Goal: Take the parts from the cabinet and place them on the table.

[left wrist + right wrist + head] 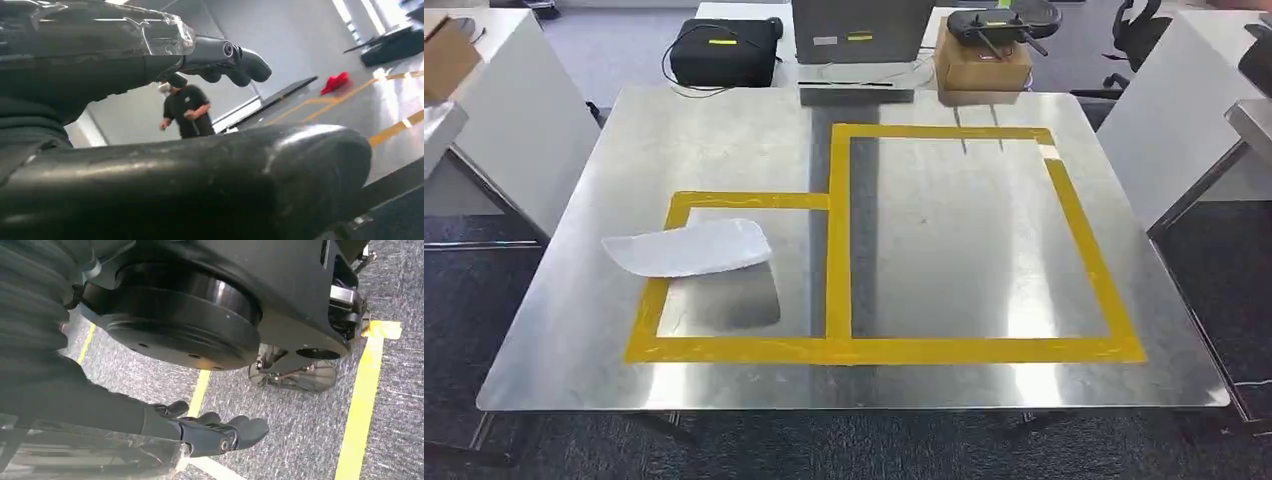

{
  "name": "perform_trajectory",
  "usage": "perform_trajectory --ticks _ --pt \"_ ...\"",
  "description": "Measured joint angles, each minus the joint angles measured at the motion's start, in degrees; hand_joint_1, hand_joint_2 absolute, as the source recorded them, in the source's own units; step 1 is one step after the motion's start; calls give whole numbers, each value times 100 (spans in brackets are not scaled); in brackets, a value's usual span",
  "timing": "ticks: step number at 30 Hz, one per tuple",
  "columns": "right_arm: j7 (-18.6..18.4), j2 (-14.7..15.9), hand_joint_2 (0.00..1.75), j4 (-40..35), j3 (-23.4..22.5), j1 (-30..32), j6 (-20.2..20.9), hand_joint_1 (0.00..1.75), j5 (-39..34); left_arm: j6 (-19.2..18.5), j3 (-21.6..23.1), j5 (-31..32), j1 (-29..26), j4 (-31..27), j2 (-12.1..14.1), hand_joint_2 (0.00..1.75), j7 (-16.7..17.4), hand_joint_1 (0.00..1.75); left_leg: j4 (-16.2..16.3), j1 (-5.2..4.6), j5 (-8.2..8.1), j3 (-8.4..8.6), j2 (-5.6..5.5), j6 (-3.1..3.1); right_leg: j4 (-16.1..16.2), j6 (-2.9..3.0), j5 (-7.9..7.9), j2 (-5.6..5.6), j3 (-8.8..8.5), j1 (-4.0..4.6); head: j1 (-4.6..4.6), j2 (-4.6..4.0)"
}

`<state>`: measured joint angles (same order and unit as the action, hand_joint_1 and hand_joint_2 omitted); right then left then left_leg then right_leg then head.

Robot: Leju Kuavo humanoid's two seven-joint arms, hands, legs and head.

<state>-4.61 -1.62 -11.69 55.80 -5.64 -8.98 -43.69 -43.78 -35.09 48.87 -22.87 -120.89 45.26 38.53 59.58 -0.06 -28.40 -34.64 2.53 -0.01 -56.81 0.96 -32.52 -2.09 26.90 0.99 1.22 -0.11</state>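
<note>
**Part on table, both hands empty**

Table [1024,250]: a bare metal top marked with yellow tape [839,350] forming two joined rectangles, a small one on the left and a large one on the right.

Part [689,247]: a white, curved, shell-like piece lying flat on the table. It sits over the upper left corner of the small rectangle, with its left end outside the tape and its right end inside. Its reflection shows on the metal just below it.

Left hand [227,62]: seen in the left wrist view. Fingers [250,65] loosely curled with nothing in them, thumb apart from them, no contact with any object. A person [185,107] in dark clothing stands beyond the hand, and a red object [335,82] lies on a lit surface with yellow lines further off.

Right hand [220,432]: seen in the right wrist view, hanging over grey carpet [310,440] crossed by yellow lines. Fingers [247,430] lightly bent, not closed, holding nothing.

Beyond the table's far edge: a black case [724,50] with a cable, a grey unit [859,30], and a cardboard box [982,65] with a black controller [1004,22] on top. White tables stand to either side
</note>
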Motion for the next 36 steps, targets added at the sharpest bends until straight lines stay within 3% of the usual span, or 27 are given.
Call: perform_trajectory --ticks 1,2,6,9,16,23,28,36 --pt "-2 0 175 0 0 0 0 0 0 7 -59 2 -33 15 -39 0 0 0 0 0 0 0 -9 0 4 0 0 7 -1 0 -2 0" --pt "-26 0 175 0 2 -20 0 0 11 -143 -540 110 -148 114 -378 0 0 0 0 1 5 -4 -65 6 12 -1 -2 53 -18 1 -2 0" --pt "-81 0 175 0 2 -43 44 0 89 -828 -900 718 152 432 -858 0 0 0 0 1 6 -1 -109 9 26 -13 -10 94 -37 1 0 0" --pt "-83 0 175 0 9 -55 98 0 173 -1104 -1090 1138 457 843 -1238 0 0 0 0 1 8 -3 -126 12 29 -20 -15 109 -41 0 -2 0" --pt "-68 0 175 0 11 -82 157 0 216 -820 -1465 1324 1006 1870 -2042 0 -2 0 0 15 8 -2 -147 12 43 -22 -17 118 -40 0 -9 0" --pt "-31 9 175 0 11 -143 177 0 212 -636 -1606 1005 1187 2398 -2365 0 -4 0 0 16 8 -2 -164 12 56 -23 -16 122 -43 -2 2 0" --pt "-17 22 175 0 11 -142 203 0 186 -603 -1608 879 1197 2621 -2456 0 -4 0 0 16 8 -3 -191 13 59 -23 -16 139 -46 -2 11 0" --pt "-7 42 175 0 11 -131 256 0 170 -715 -1755 1357 1446 3012 -2647 0 -4 0 1 17 9 -4 -234 14 60 -29 -20 172 -54 -2 11 0"
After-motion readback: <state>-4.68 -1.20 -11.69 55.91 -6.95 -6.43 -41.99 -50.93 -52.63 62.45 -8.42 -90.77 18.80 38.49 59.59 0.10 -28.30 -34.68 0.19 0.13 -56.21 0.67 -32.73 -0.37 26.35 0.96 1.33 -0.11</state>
